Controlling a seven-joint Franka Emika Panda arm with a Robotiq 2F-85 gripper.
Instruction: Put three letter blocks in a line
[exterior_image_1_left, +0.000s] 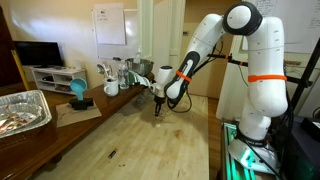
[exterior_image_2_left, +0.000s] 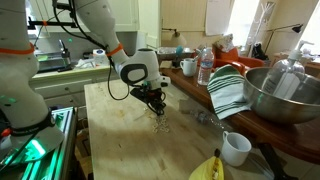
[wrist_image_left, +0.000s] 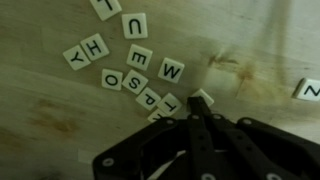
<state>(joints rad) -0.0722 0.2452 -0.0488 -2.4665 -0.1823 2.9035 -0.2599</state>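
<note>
Several pale letter blocks lie in a loose cluster on the wooden table (wrist_image_left: 90, 110) in the wrist view; among them are U (wrist_image_left: 135, 26), E (wrist_image_left: 140, 58), W (wrist_image_left: 171, 70), S (wrist_image_left: 134, 84) and O (wrist_image_left: 111, 78). One more block (wrist_image_left: 205, 97) lies right at my fingertips, partly hidden by them. My gripper (wrist_image_left: 200, 112) is shut, fingers pressed together, tips down at the table beside the cluster. In both exterior views the gripper (exterior_image_1_left: 157, 103) (exterior_image_2_left: 160, 112) hangs low over the table. The blocks (exterior_image_2_left: 164, 128) show only as tiny specks.
A lone block (wrist_image_left: 309, 90) lies off to the right in the wrist view. A white mug (exterior_image_2_left: 236, 148), a yellow curved object (exterior_image_2_left: 207, 168), a striped cloth (exterior_image_2_left: 228, 90), a metal bowl (exterior_image_2_left: 285, 95) and a bottle (exterior_image_2_left: 205, 66) stand along one side. A foil tray (exterior_image_1_left: 20, 110) sits near the table edge.
</note>
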